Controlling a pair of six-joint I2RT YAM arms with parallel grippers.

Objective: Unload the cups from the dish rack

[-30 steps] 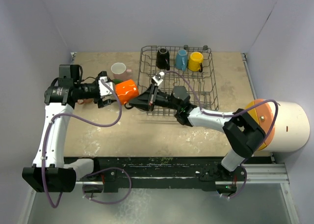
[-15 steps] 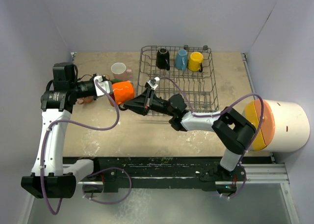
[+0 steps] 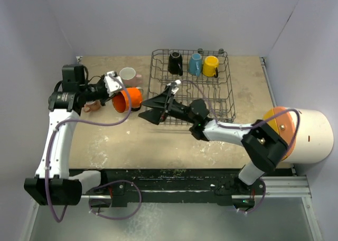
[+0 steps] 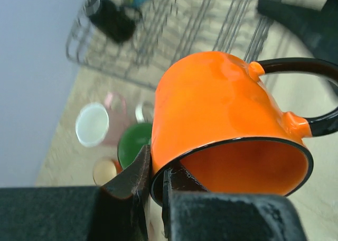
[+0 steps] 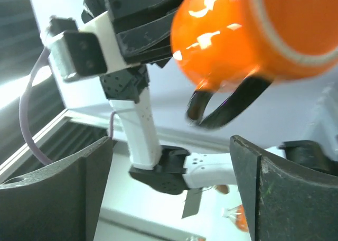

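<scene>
Three cups (image 3: 196, 64) sit far inside the dish rack (image 3: 231, 93).

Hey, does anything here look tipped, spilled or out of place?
Only the orange ceramic mug with a black handle: it hangs tipped sideways over the table, its rim pinched by the left gripper. Nothing looks spilled.

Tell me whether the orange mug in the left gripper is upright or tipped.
Tipped: the orange mug lies on its side, its empty mouth facing sideways in the top view, with the left gripper pinching its rim.
</scene>
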